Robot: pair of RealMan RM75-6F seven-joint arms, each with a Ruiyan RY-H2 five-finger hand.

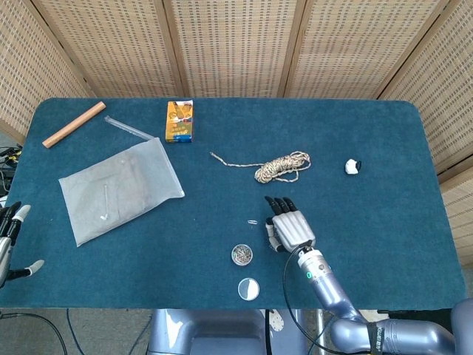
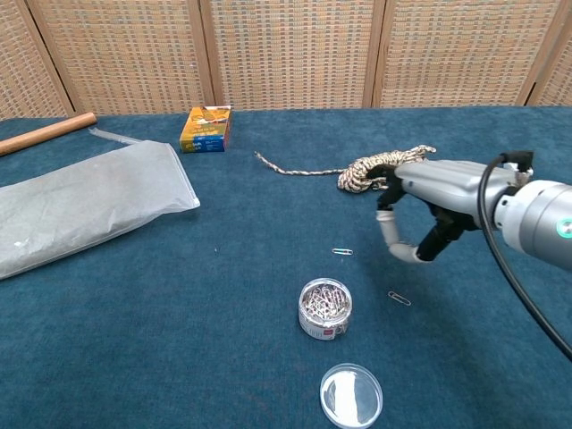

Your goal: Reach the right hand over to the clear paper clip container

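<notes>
The right hand [image 1: 290,228] is seen just right of centre in the lower half of the head view, palm down above the blue table [image 1: 384,222], with its fingers extended and spread and nothing held; in the chest view the same hand [image 2: 420,201] is shown at centre right, raised off the cloth with the thumb pointing downward. The clear paper clip container [image 1: 242,255] is found low in the head view, to the lower left of the right hand and apart from it; in the chest view it [image 2: 324,308] is placed at lower centre, filled with clips and uncovered. Its round lid [image 2: 351,394] is laid flat just below it near the bottom edge. One loose paper clip [image 2: 342,252] is located between the container and the hand's thumb, and another loose clip [image 2: 399,298] lies on the cloth to the right of the container. A coil of twine [image 1: 282,166] is seen above the hand at mid-frame. The left hand [image 1: 10,237] is glimpsed at the far left edge of the head view, off the table, with fingers apart and nothing gripped. A plastic bag [image 1: 118,188] is spread over the left part of the table.
</notes>
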